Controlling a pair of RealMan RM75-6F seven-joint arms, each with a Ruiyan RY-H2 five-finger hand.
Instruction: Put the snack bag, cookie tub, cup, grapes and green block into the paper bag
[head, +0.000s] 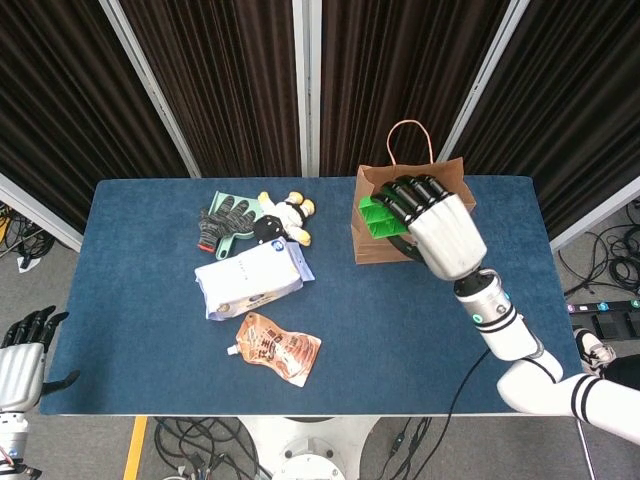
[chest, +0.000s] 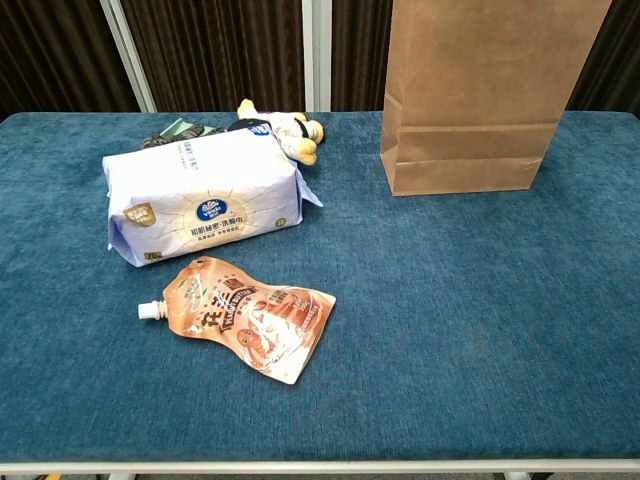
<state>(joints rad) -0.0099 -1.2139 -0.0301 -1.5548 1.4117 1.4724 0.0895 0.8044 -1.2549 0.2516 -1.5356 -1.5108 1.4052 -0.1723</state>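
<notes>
My right hand (head: 432, 222) holds the green block (head: 378, 216) high over the open top of the brown paper bag (head: 366, 238), which stands at the back right of the blue table (head: 150, 300). The bag's front (chest: 470, 100) fills the upper right of the chest view, where the right hand is out of frame. The hand hides most of the bag's mouth, so its contents are out of sight. My left hand (head: 22, 350) hangs off the table's left edge with its fingers spread and nothing in it.
A white wipes pack (head: 248, 279) lies left of centre, with an orange spouted pouch (head: 274, 348) in front of it. Behind the wipes pack are a dark grey glove on a green dustpan (head: 226, 222) and a small plush toy (head: 284, 217). Curtains close the back.
</notes>
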